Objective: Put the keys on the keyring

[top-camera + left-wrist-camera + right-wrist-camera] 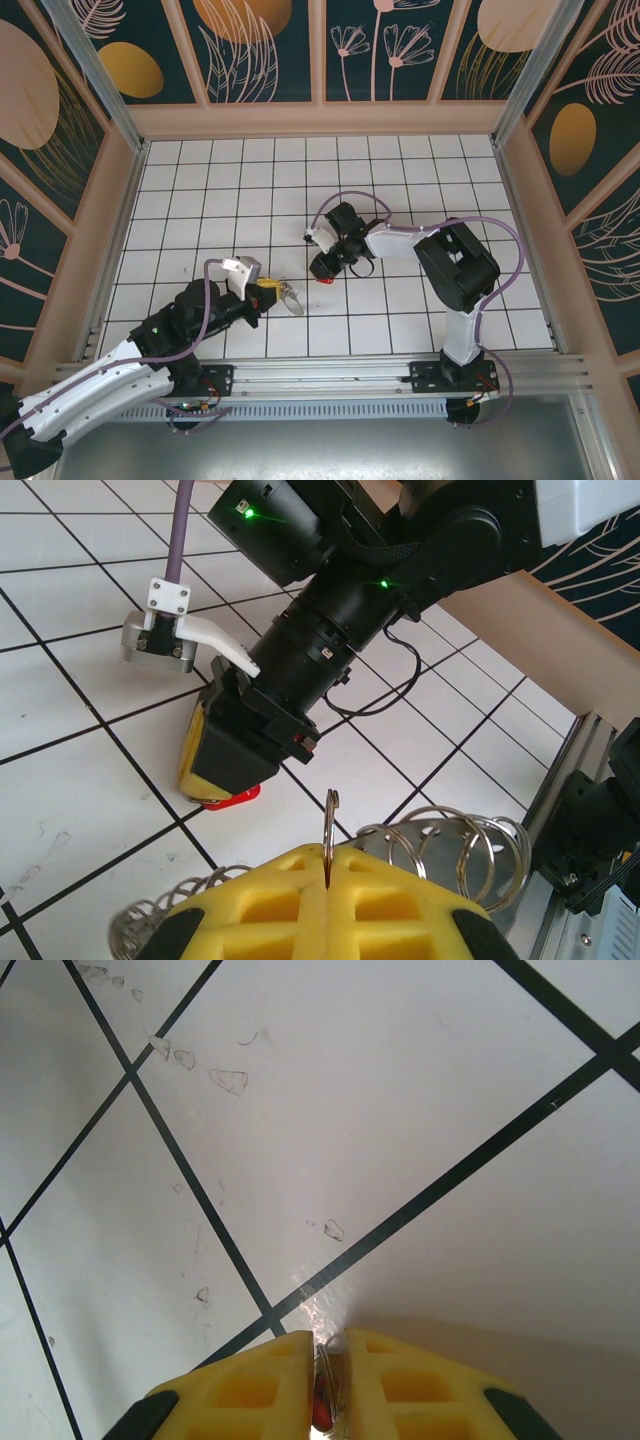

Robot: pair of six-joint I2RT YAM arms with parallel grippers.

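Yellow-tipped left gripper clamped shut on keyring, near-centre; right gripper, just to its right, still part open around red-headed key against tile. Risks: slipping or twisting of key on lift w/ shallow grip; pivoting of keyring, spoiling alignment.

Red key on white gridded table

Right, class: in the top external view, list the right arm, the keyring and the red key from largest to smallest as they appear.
1. right arm: by far the largest.
2. keyring: a small loop.
3. red key: a red speck, mostly hidden, so its place below the keyring is unsure.
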